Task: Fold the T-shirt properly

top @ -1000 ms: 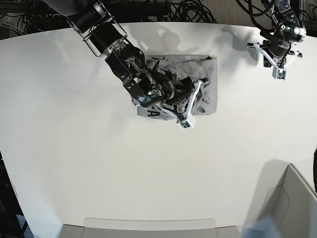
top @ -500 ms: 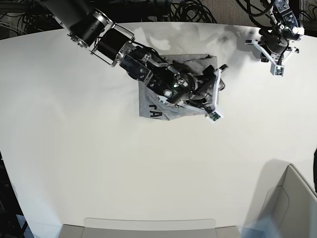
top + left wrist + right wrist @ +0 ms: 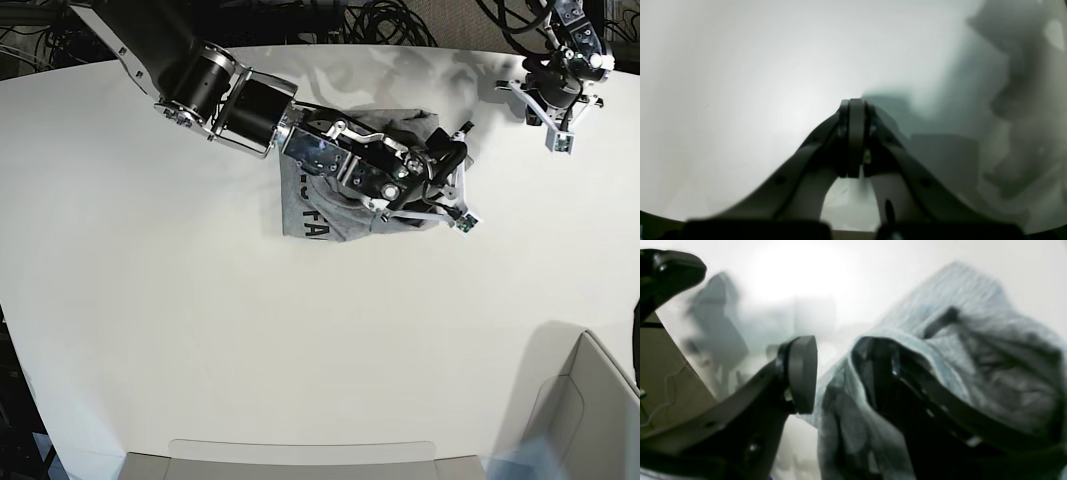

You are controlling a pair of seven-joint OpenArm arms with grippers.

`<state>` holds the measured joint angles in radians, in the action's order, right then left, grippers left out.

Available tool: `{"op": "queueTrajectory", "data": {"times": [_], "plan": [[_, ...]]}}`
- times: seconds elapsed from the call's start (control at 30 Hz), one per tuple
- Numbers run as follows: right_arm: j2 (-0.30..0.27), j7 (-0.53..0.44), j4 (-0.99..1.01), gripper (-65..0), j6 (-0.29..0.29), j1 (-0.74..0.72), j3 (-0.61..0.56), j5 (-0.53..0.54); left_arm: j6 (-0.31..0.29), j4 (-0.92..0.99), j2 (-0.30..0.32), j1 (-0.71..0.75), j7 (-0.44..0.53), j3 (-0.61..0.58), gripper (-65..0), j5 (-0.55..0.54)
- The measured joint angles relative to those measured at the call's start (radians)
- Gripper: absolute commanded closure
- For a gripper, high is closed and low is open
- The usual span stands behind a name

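The T-shirt point(image 3: 330, 205) lies bunched on the white counter point(image 3: 200, 340), a little above the middle of the base view, with part of its black lettering showing at the lower left edge of the heap. The right arm reaches in from the upper left of that view and stretches across the cloth, so that most of the shirt's upper part is hidden beneath it. The right pincer point(image 3: 462, 175) sits at the shirt's right edge, its jaws about half open. In the right wrist view one fingertip point(image 3: 801, 373) stands clear over the bare counter at the left of centre, while the other finger is draped in a fold of the grey T-shirt point(image 3: 973, 350) that fills the right half of the frame (the picture is blurred, so whether that cloth merely hangs on the finger or is caught on it I cannot tell). Nothing is clamped between the two jaws.

The left pincer point(image 3: 556, 118) hangs at the upper right corner of the base view, well apart from the shirt. In the left wrist view its fingers point(image 3: 855, 133) are pressed flat together, clenched on nothing, with only the pale counter and soft shadows behind them.
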<state>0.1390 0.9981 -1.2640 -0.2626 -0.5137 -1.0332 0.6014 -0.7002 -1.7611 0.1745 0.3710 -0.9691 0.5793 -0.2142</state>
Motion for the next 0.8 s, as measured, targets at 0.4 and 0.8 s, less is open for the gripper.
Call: {"op": "queueTrajectory", "data": {"times": [0.4, 0.8], "plan": [[-0.001, 0.007, -0.103, -15.6, 0.061, -0.007, 0.002, 0.021, 0.0, 0.0, -0.003, 0.0, -0.002, 0.0, 0.0, 0.0], [-0.027, 0.185, -0.453, 0.0, -0.031, 0.001, 0.306, 0.136, 0.0, 0.0, -0.005, 0.003, -0.001, 0.0, 0.0, -0.004]]}}
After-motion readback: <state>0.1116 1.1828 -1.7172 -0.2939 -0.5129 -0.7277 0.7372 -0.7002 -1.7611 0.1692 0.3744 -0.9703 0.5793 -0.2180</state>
